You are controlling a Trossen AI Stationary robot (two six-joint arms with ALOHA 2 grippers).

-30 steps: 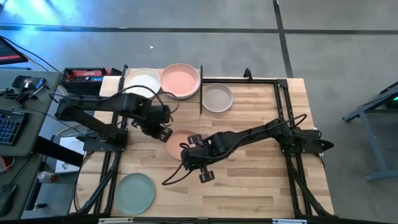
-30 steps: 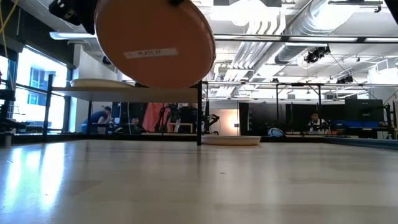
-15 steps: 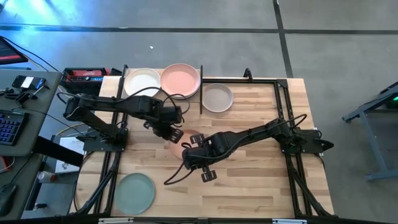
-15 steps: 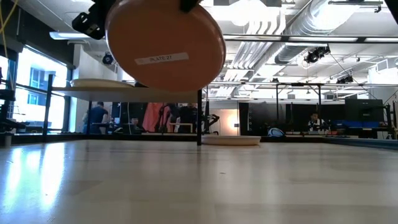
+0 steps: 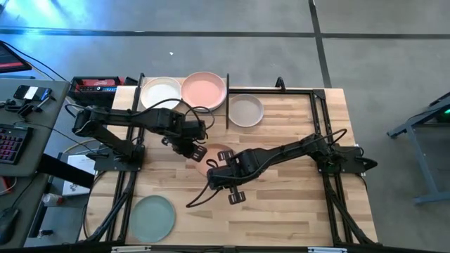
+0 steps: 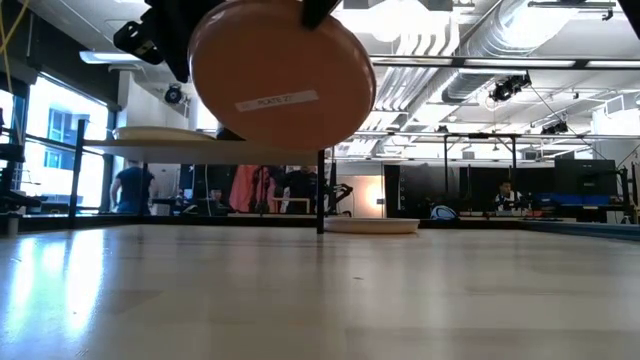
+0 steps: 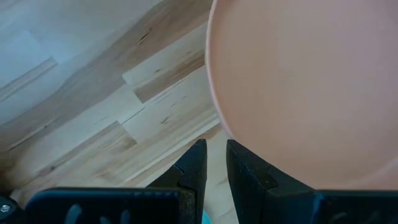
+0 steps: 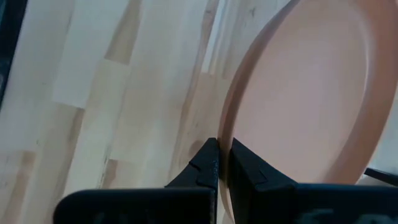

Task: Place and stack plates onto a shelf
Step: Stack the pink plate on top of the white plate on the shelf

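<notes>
Both arms meet mid-table over one plate. My right gripper is clamped on the rim of the terracotta plate, fingers pinched either side of the edge, and carries it clear of the tabletop — the low view shows the plate hanging tilted, label side out. The left gripper sits at the plate's opposite edge; its fingers are nearly together, one lying under the rim, but I cannot tell whether they actually grip it.

Looks like a handover in progress, judging by the two grippers on one plate.

The shelf stands beyond the left gripper, at the table's far edge, with a white plate and a pink plate already on its board. A beige-grey plate lies beside the shelf, on the right gripper's side. A sage green plate rests well in front of the left gripper, near the front edge.

Risks from here:
- If the right lets go before the left has a firm pinch, the plate drops to the table.
- Thin rim hold — a tilted plate could pivot or slip in the fingers.
- Both arms pulling at once would strain the grip.
- On the carry, the plate could knock the shelf's black upright.
</notes>
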